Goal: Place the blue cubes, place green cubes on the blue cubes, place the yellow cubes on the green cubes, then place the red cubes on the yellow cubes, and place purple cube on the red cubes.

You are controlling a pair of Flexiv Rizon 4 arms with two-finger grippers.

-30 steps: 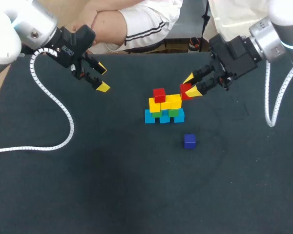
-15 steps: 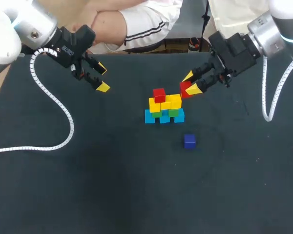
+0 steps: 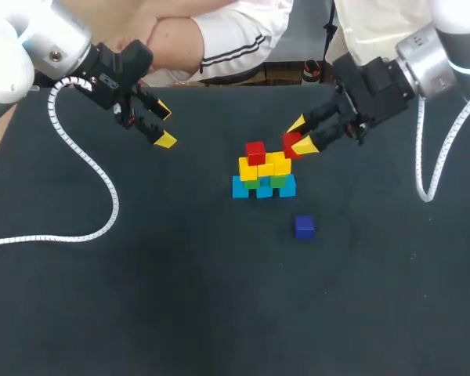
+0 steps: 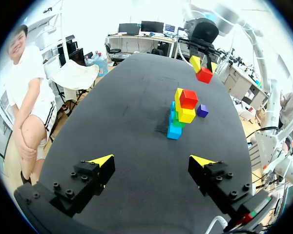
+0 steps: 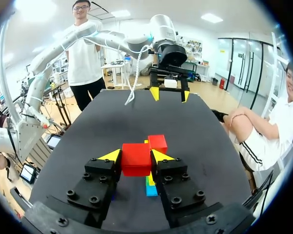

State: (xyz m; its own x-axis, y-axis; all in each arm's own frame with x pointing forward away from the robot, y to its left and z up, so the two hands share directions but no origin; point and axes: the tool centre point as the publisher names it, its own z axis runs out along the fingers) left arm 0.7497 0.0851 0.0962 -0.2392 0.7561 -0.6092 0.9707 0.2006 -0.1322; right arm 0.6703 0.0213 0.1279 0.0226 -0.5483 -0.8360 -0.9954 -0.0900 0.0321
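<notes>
The stack stands mid-table: blue cubes [image 3: 263,187] at the base, green cubes [image 3: 278,180] on them, yellow cubes [image 3: 266,165] above, and one red cube [image 3: 255,152] on top at the left. My right gripper [image 3: 300,135] is shut on a second red cube [image 3: 291,144], which hangs just right of the stack's top. The right wrist view shows this held cube [image 5: 136,158] between the fingers, with the stacked red cube [image 5: 157,143] just ahead. A purple cube [image 3: 304,227] lies alone in front of the stack. My left gripper [image 3: 164,125] stands open and empty, far left of the stack [image 4: 180,112].
The left arm's white coiled cable [image 3: 102,196] lies across the table's left side. The right arm's cable [image 3: 423,157] hangs at the right. Dark table surface [image 3: 219,298] spreads out in front of the stack.
My right gripper has carried the red cube a little to the left, closer to the top of the stack. The left arm has kept still.
</notes>
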